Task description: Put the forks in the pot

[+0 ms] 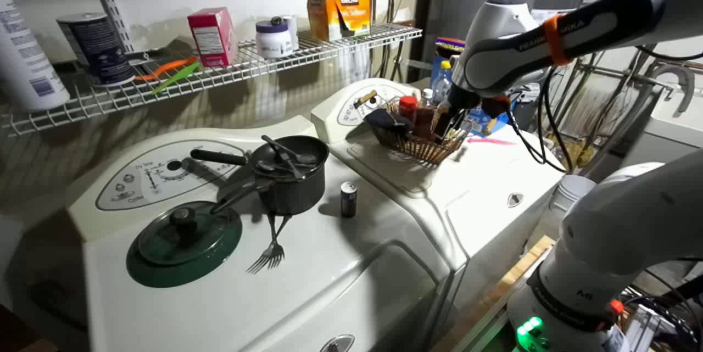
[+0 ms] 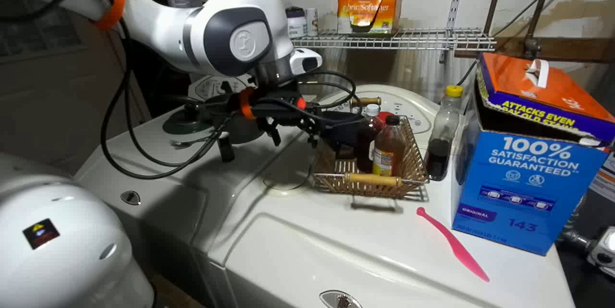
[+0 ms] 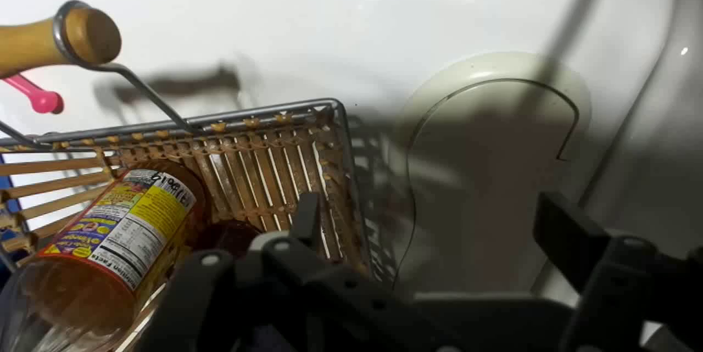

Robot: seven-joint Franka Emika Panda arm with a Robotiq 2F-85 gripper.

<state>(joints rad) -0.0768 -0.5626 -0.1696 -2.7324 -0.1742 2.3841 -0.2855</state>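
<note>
Found nearest the wrist lens: gripper [image 3: 436, 223], jaws wide apart, above a white machine top [image 3: 274, 6]. Logged well left of the gripper, in an exterior view, a green lid [image 1: 184, 253]. Located the pot [image 1: 291, 195] next, upright, also well left of the gripper, with a dark pan [image 1: 307, 146] seated on top and crossed utensils [image 1: 284, 150] in that pan (spoon-like, too small to certify). Located forks [image 1: 274, 247] outside the pot, on the same side of the gripper and well apart from it, overlapping on the neighbouring machine top [image 1: 192, 313], handles towards the pot's base. Noted a can [image 1: 349, 199] standing between pot and gripper. Recorded a slatted basket [image 3: 263, 182] just beside the gripper, partly under one jaw in the wrist view, with a labelled bottle [image 3: 132, 231] inside; unable to determine contact. Sighted right of the gripper, in an exterior view, a pink knife-shaped utensil [image 2: 456, 246] and a blue-and-orange box [image 2: 519, 192].
</note>
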